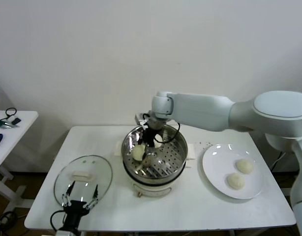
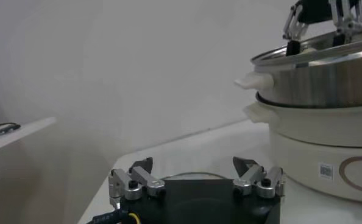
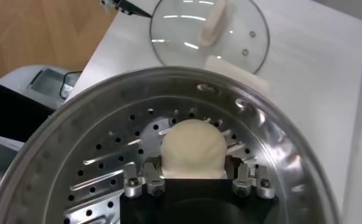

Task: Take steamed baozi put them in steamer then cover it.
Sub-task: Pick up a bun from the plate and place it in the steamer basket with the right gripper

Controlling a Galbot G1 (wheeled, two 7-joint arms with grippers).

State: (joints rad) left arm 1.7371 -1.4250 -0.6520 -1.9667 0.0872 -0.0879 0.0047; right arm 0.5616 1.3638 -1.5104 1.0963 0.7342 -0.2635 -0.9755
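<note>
Inside the steamer (image 1: 154,157), a baozi (image 3: 193,149) sits on the perforated tray, pinched between the right gripper's (image 3: 193,182) fingers, evidently for placement. Two buns (image 1: 240,173) wait on the plate (image 1: 212,173). Left gripper (image 1: 80,195), jaws wide, hovers by the cover (image 1: 83,176).

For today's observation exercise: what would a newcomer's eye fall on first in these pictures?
First, the right gripper inside the steamer at table centre, its fingers flanking a baozi on the perforated tray. Next, the white plate with two more buns to the right, and the glass cover lying to the left.
</note>
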